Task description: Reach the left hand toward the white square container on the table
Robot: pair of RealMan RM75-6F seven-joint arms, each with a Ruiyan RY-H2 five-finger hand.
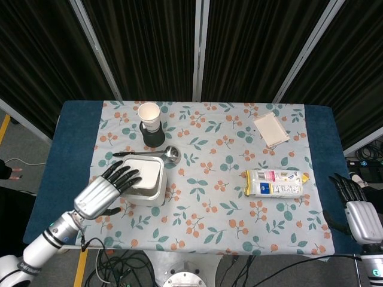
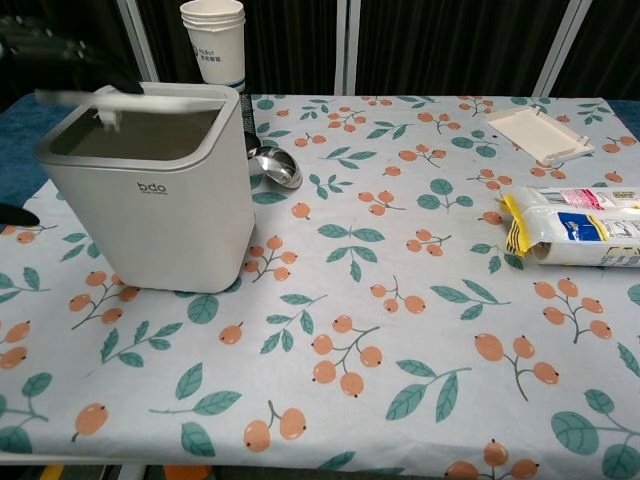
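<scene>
The white square container (image 1: 151,186) stands at the table's left side, marked "bdo" on its front in the chest view (image 2: 150,200). Its lid (image 2: 100,97) is lifted off the rim and motion-blurred, so the grey inside shows. My left hand (image 1: 103,192) is at the container's left, fingers (image 1: 127,177) spread and reaching over its top edge. In the chest view the left hand (image 2: 55,45) is a dark blur above the lid. It holds nothing. My right hand (image 1: 359,210) rests by the table's right edge, fingers apart and empty.
A paper cup (image 1: 149,113) on a black base stands behind the container, with a metal ladle (image 1: 170,153) between them. A snack packet (image 1: 274,182) lies at the right. A flat white tray (image 1: 271,129) sits at the far right back.
</scene>
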